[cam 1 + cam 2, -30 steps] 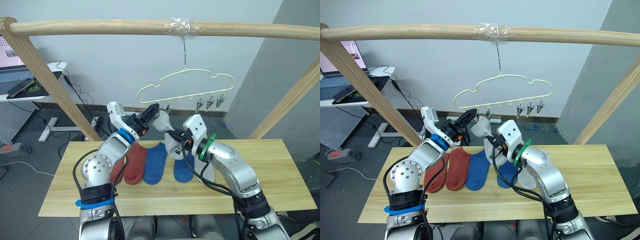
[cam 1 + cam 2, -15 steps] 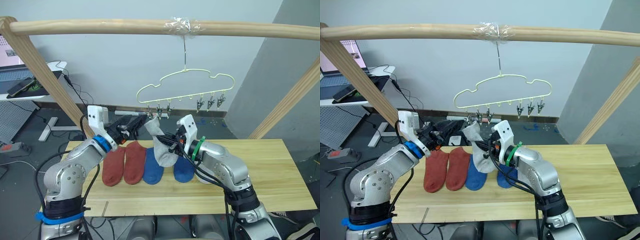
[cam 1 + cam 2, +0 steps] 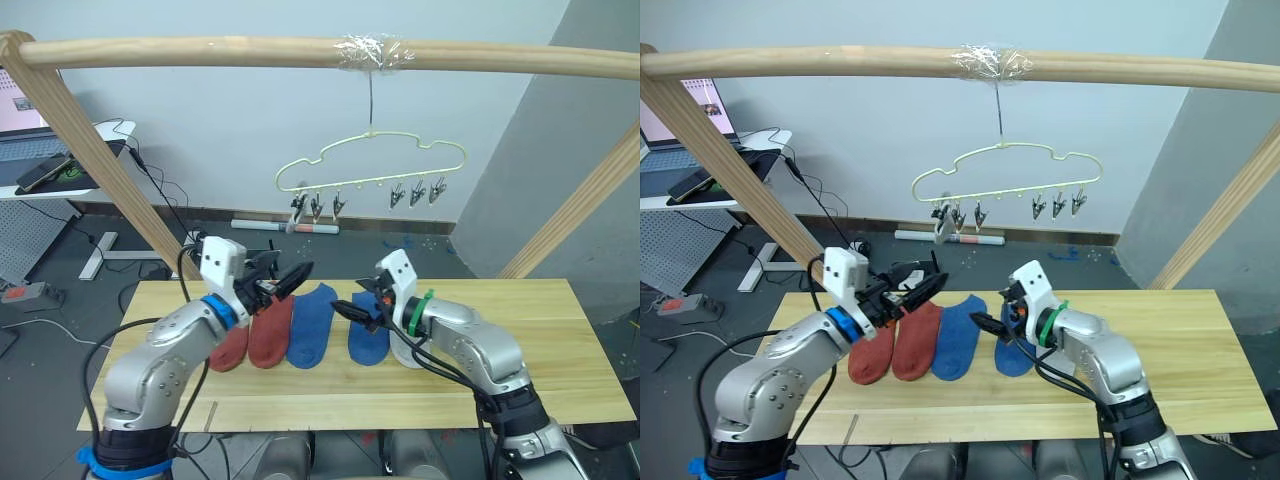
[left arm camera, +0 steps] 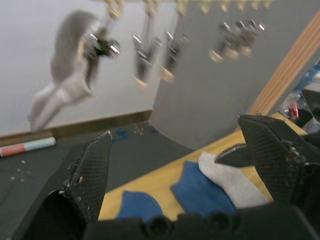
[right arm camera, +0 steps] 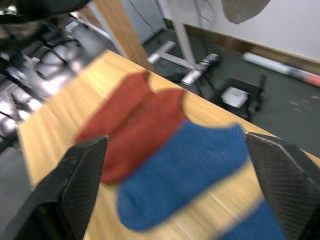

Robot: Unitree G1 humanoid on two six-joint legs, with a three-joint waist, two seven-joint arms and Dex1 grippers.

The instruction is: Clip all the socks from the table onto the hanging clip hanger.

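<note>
**One grey sock up, five on the desk**

With both arms low over the desk, my left pincer hangs with its fingers spread and nothing between them, just above the two rust-red socks. My right pincer is spread too, and it holds nothing. It hovers between the two blue socks: one blue sock lies on the side toward my left pincer, the other blue sock lies right under my right wrist. A light grey sock lies flat beside that second blue one, on the far side from my left pincer (my right arm covers most of it in the head views).

Above and beyond both pincers hangs the clip hanger, its hook on the round wooden pole. The other grey sock dangles from the end clip on my left pincer's side, folded and small. The clips further along hang bare.
</note>
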